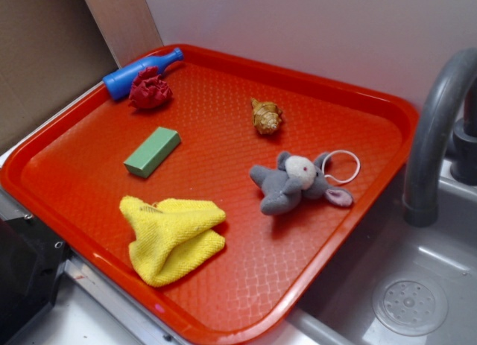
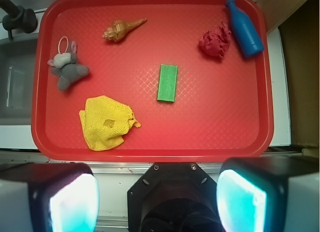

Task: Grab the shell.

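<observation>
The shell (image 1: 266,117), tan and brown with a pointed tip, lies on the red tray (image 1: 350,114) toward its far middle. In the wrist view the shell (image 2: 122,29) lies near the tray's top left, tip pointing right. My gripper (image 2: 157,199) shows only in the wrist view, at the bottom edge, high above and off the near rim of the tray (image 2: 150,153). Its two fingers (image 2: 72,204) are wide apart with nothing between them. It is far from the shell.
On the tray: a grey plush mouse (image 1: 294,182) with a white ring, a yellow cloth (image 1: 173,237), a green block (image 1: 152,151), a dark red cloth ball (image 1: 149,89), a blue bottle (image 1: 140,71). A grey faucet (image 1: 432,144) and sink (image 1: 410,300) stand right.
</observation>
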{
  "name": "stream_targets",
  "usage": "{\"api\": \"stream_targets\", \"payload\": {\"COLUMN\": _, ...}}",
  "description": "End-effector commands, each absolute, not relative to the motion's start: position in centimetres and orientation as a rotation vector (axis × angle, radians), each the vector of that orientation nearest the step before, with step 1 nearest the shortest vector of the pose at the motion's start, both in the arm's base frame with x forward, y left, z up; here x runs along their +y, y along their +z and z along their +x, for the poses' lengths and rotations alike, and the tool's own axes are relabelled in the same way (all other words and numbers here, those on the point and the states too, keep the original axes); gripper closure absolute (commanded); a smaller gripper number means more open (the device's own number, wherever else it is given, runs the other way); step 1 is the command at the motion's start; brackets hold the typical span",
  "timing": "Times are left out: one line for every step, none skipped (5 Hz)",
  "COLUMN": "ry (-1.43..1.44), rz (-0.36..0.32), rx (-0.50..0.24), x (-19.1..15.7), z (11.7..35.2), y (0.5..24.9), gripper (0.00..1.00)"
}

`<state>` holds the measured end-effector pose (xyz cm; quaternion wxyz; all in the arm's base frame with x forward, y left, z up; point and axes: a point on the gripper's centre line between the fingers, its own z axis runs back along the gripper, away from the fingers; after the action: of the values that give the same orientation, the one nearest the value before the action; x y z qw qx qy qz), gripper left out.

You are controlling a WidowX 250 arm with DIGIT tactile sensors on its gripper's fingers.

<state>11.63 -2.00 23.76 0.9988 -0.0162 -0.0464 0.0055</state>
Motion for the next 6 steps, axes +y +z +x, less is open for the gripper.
{"api": "stream_targets", "payload": {"ry": 0.011, "rz": -0.032, "rx": -0.093, "x": -2.0, "z": 11.6, "y": 23.8, "gripper": 0.00}}
{"api": "stream_targets", "payload": {"ry": 0.153, "rz": -0.107, "rx": -0.155, "x": -4.2, "z": 14.5, "y": 23.2, "gripper": 0.00}}
{"api": "stream_targets", "payload": {"ry": 0.315, "rz": -0.104, "rx": -0.185, "x": -5.6, "z": 17.3, "y": 22.3, "gripper": 0.00}}
{"api": "stream_targets", "payload": {"ry": 0.461, "rz": -0.080, "rx": -0.249, "x": -6.7, "z": 20.6, "y": 20.6, "gripper": 0.00}}
{"api": "stream_targets", "payload": {"ry": 0.558, "rz": -0.035, "rx": -0.294, "x": -7.4, "z": 24.0, "y": 18.0, "gripper": 0.00}}
{"api": "stream_targets", "payload": {"ry": 0.586, "rz": 0.001, "rx": -0.282, "x": -8.7, "z": 27.5, "y": 14.1, "gripper": 0.00}}
